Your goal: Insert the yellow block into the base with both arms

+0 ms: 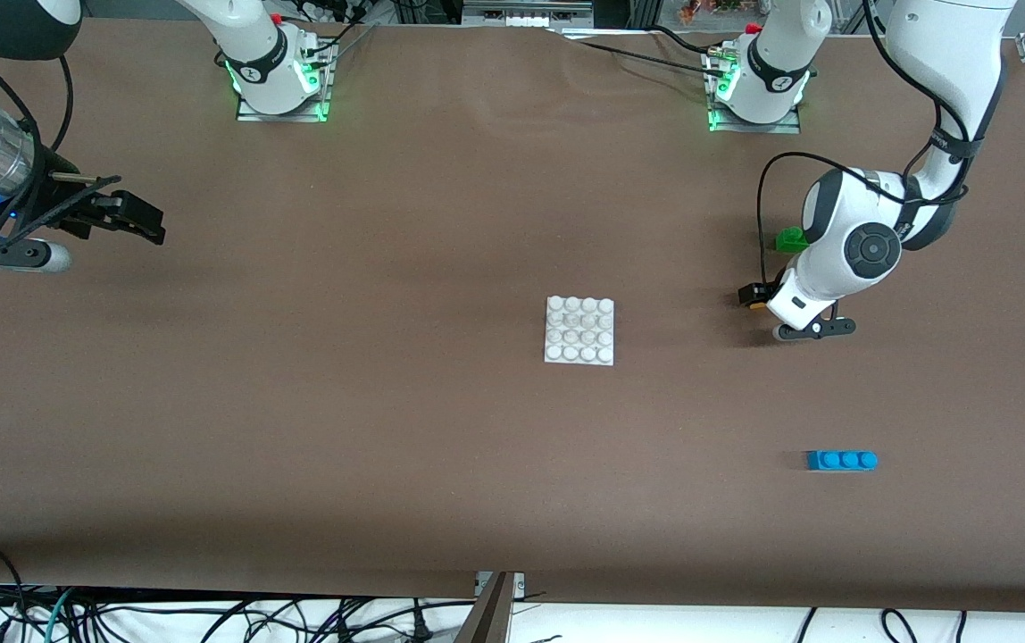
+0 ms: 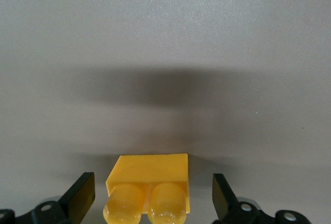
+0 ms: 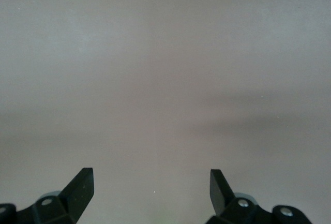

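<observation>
The yellow block (image 2: 150, 180) lies on the brown table with its two studs facing the left wrist camera. My left gripper (image 2: 152, 195) is open and straddles it, with a gap between each finger and the block. In the front view the left gripper (image 1: 755, 296) is low at the table toward the left arm's end, and only a sliver of the yellow block (image 1: 756, 304) shows under it. The white studded base (image 1: 579, 330) lies flat near the table's middle. My right gripper (image 1: 154, 223) hangs open and empty over the right arm's end of the table; between its fingers the right gripper (image 3: 151, 190) shows only bare table.
A green brick (image 1: 789, 238) sits just by the left arm's wrist, farther from the front camera than the yellow block. A blue three-stud brick (image 1: 841, 460) lies nearer the front camera, toward the left arm's end.
</observation>
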You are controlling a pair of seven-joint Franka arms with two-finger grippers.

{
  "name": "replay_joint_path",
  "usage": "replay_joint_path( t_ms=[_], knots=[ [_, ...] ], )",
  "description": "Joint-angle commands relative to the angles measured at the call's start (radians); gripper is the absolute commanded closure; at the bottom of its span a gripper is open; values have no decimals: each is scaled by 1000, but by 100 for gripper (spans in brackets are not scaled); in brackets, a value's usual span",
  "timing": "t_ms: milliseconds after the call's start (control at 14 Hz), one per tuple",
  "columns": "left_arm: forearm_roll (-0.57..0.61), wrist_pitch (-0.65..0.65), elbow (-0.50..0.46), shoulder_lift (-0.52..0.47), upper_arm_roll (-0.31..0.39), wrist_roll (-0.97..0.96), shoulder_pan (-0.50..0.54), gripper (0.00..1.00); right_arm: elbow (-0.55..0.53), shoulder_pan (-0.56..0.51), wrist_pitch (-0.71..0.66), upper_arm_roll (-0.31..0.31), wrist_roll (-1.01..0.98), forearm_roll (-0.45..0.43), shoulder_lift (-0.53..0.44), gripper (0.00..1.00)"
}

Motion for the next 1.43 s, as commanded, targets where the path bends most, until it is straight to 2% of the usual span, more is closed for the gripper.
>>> replay_joint_path(
  t_ms=[0, 286, 429, 500, 1143, 1214, 1357],
  knots=[
    [22, 24, -14, -5, 0, -24, -2, 0, 31, 7, -23, 5, -13, -61, -8, 1],
    [22, 21, -28, -14, 0, -24, 0, 0, 35, 16, -13, 7, 25, -48, 9, 1],
    [22, 7, -33, -36, 0, -24, 0, 0, 34, 13, -22, 0, 33, 35, 9, 1],
    [22, 7, -36, -37, 0, -24, 0, 0, 34, 10, -16, 0, 30, 41, 9, 1],
    [22, 7, -62, -53, 0, -25, 0, 1, 26, 5, 3, -13, -35, 30, 18, 1],
    [22, 7, -60, -53, 0, -25, 0, 3, 29, 1, 6, -20, -71, 30, 18, 1],
    [22, 7, -60, -54, -2, -25, 0, 23, 29, 1, 9, -23, -78, 30, 18, 1]
  ],
)
